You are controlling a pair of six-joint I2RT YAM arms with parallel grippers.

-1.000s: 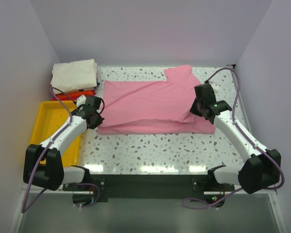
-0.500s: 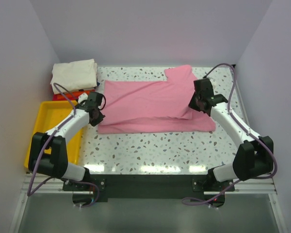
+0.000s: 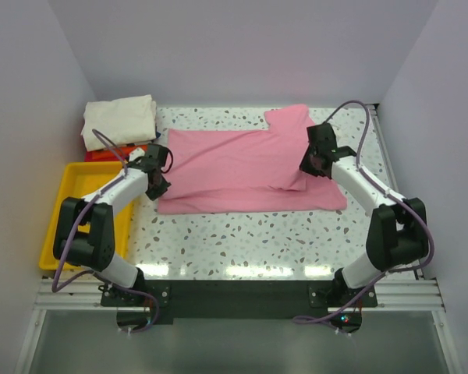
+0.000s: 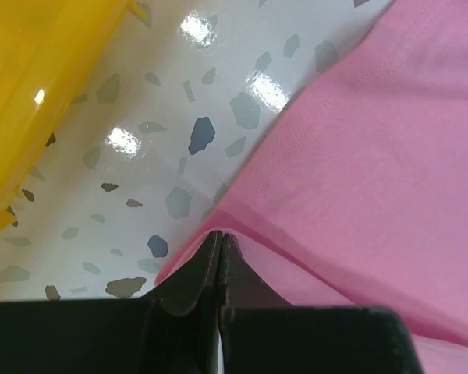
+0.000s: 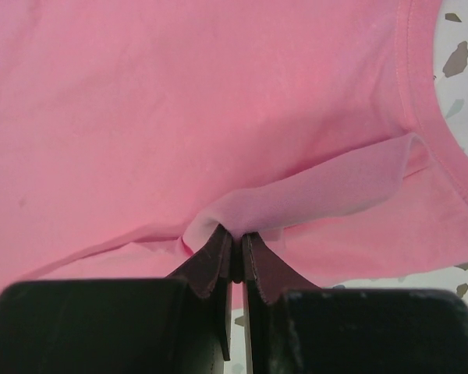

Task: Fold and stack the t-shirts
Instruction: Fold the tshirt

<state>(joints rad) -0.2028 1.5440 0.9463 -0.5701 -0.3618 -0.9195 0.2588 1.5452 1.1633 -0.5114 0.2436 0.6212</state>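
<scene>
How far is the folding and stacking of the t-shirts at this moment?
Done: a cream-white t-shirt lies folded on an orange-red t-shirt at the far left. In hand: the pink t-shirt is partly folded; the left gripper and right gripper each pinch its cloth. Left: finish the folds and stack it on the others.

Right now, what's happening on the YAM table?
Both arms are working the pink t-shirt, spread flat mid-table. The left gripper is pinched on its left edge near the yellow tray. The right gripper is pinched on a raised fold at the right end. It looks like a fold in progress. A folded cream t-shirt sits on an orange-red t-shirt in the far left corner.
</scene>
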